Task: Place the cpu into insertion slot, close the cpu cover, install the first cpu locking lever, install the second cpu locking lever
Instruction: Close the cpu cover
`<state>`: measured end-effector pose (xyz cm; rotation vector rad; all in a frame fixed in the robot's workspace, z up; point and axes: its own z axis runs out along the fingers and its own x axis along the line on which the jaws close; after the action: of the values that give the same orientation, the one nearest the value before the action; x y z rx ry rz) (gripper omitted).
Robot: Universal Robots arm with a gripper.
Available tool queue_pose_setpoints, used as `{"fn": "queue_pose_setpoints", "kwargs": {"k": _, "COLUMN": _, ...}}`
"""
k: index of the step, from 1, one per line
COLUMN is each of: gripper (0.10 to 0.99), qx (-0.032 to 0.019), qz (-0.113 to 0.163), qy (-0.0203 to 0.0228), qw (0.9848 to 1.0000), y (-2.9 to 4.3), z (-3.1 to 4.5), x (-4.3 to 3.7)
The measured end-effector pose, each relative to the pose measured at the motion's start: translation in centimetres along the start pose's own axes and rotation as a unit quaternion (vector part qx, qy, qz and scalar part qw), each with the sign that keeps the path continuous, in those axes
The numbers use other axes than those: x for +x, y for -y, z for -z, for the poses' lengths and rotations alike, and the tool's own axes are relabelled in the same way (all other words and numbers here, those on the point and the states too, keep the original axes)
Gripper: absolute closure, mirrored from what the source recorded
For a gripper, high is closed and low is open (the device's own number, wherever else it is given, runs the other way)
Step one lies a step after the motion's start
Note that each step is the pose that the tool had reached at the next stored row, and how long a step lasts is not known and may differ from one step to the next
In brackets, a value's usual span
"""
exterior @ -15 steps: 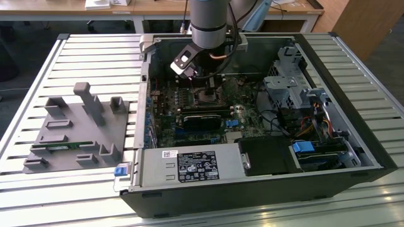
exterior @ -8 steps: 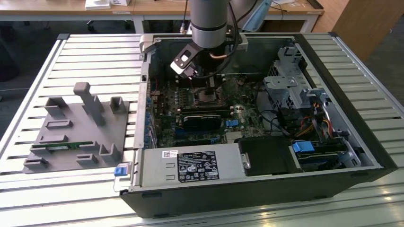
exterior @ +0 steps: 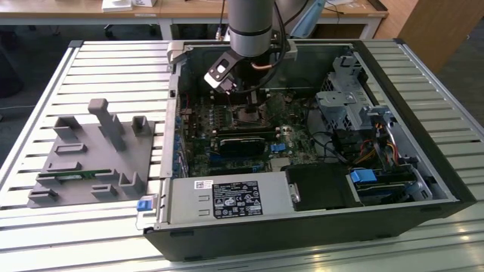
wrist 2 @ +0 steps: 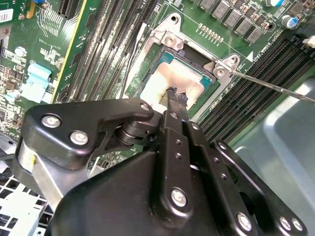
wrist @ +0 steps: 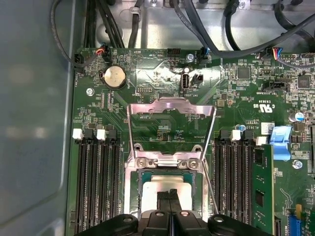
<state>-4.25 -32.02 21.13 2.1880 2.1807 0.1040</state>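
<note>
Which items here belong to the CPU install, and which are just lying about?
Part of the job: hand down at the cpu; insertion slot; cpu cover, standing open; locking lever.

Lying about: grey fixture tray; memory slots; coin battery; power supply.

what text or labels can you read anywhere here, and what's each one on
On the power supply label, exterior view: printed lines and symbols, too small to read.
On the small white sticker above it: too small to read.
On the motherboard, first wrist view: white printed markings, too small to read reliably.
On the white corner sticker, second wrist view: cut off, unreadable.
Nothing can be quoted.
</note>
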Motion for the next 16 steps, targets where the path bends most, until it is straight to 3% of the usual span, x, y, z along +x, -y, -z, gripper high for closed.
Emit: {"fn": "queue_pose_setpoints", "kwargs": {"k": 16, "gripper": 0.980, "qx": 0.0000, "qz": 0.000, "qy": -0.0001, "qw": 1.0000, "y": -0.05, "z": 0.59, "x": 0.01}}
